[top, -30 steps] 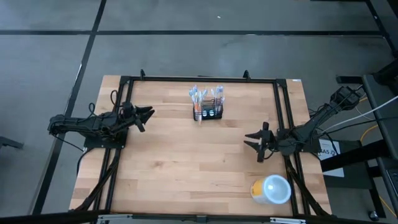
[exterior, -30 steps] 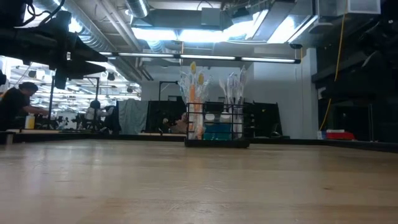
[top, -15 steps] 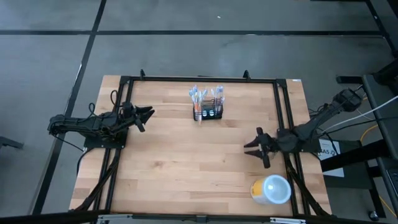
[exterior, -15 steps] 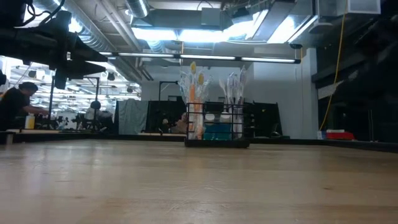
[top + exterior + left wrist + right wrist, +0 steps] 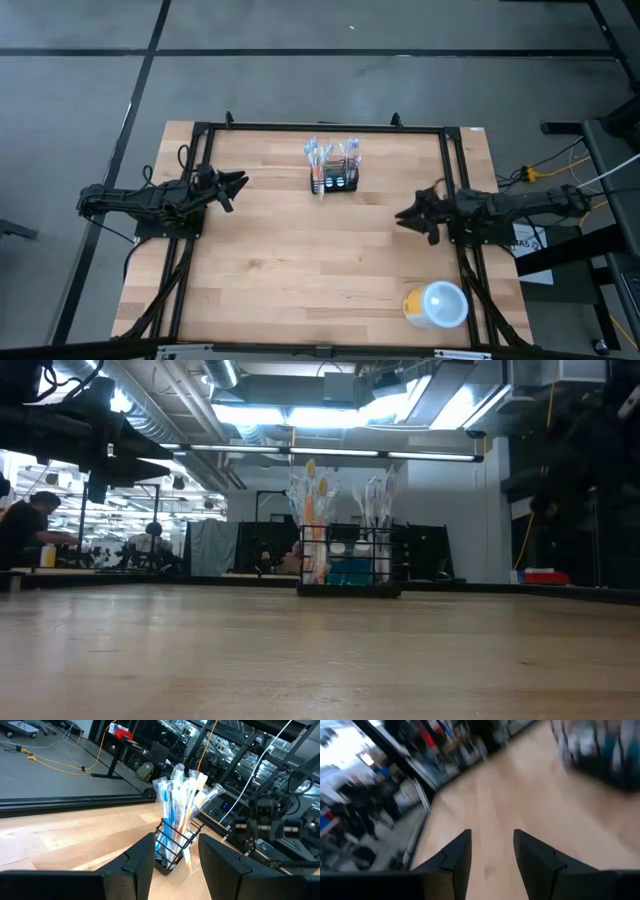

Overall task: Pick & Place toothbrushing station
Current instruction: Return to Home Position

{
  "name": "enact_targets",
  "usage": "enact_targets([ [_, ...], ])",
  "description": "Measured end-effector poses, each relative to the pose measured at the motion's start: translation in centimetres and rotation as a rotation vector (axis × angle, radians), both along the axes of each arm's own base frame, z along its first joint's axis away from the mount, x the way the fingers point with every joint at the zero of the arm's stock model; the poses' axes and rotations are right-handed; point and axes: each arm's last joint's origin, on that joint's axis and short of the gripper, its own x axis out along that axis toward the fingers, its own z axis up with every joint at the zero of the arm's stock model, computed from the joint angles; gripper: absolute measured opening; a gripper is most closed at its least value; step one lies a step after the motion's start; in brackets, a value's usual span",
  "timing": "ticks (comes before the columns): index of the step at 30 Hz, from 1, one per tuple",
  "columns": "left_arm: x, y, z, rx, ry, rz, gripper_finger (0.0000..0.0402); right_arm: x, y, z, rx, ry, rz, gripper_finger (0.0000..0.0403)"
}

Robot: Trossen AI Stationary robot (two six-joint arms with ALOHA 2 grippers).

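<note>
The right gripper (image 5: 408, 216) hangs parted and empty near the right edge of the table (image 5: 300, 262); the left gripper (image 5: 236, 183), also spread and empty, waits by the left edge. The black mesh holder (image 5: 334, 181), packed with toothbrushes (image 5: 320, 153), stands mid far edge.

The mesh holder (image 5: 333, 181) stands on the table (image 5: 300, 260) near the middle of its far edge, with toothbrushes (image 5: 322, 154) upright in it. The left gripper (image 5: 238, 181) is over the left side, level with the holder. The right gripper (image 5: 404, 216) is over the right side, nearer the front. A cup (image 5: 437, 304) sits at the front right corner.
</note>
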Motion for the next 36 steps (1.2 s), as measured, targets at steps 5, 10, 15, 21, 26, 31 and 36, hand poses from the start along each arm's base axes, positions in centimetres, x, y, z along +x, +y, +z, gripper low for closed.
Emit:
enact_targets([
  [5, 0.0, 0.0, 0.0, 0.000, 0.000, -0.001, 0.0145, -0.8, -0.8, 1.5, -0.184, -0.195, -0.032, 0.0148],
  [10, 0.0, 0.0, 0.0, 0.000, 0.000, -0.001, 0.0145, -1.2, -1.1, 2.0, -0.513, -0.280, -0.036, 0.0148],
  [15, 0.0, 0.0, 0.0, 0.000, 0.000, -0.001, 0.0145, -1.2, -1.1, 2.1, -0.738, -0.291, -0.041, 0.0148],
  [21, 0.0, 0.0, 0.0, 0.000, 0.000, -0.001, 0.0145, -1.2, -1.1, 2.0, -0.572, -0.282, -0.050, 0.0148],
  [26, 0.0, 0.0, 0.0, 0.000, 0.000, -0.001, 0.0145, -1.1, -1.1, 2.0, -0.522, -0.276, -0.049, 0.0149],
  [31, 0.0, 0.0, 0.0, 0.000, 0.000, -0.001, 0.0145, -1.1, -1.1, 2.0, -0.523, -0.277, -0.048, 0.0149],
  [36, 0.0, 0.0, 0.0, 0.000, -0.002, -0.002, 0.0145, -1.1, -1.1, 2.0, -0.523, -0.277, -0.048, 0.0149],
])
